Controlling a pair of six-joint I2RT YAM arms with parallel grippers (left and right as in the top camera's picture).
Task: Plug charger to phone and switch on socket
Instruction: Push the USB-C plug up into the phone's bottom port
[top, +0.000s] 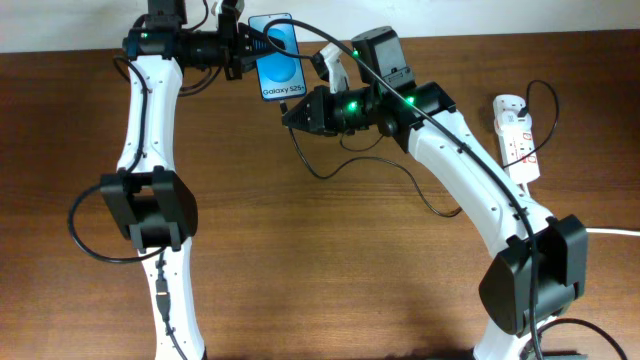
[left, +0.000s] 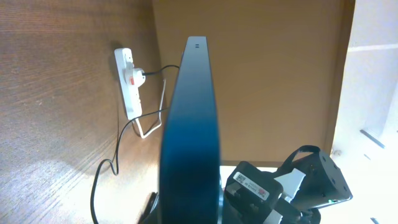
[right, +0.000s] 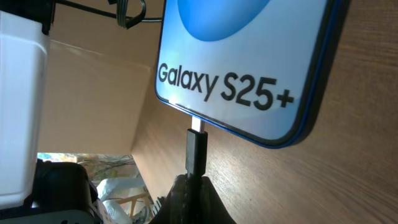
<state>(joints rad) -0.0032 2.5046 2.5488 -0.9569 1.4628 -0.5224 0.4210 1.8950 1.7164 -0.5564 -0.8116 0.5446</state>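
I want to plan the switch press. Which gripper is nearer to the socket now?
Right. The right gripper, holding the charger at the phone, is far from the socket; the left gripper, gripping the phone, is farther still.

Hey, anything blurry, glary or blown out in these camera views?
Overhead: sharp, evenly lit, soft shadows on the table. Left wrist: phone edge close-up, dark and soft; frame's right edge blown out white. Right wrist: screen text crisp, charger plug clear, right gripper a dark blur.
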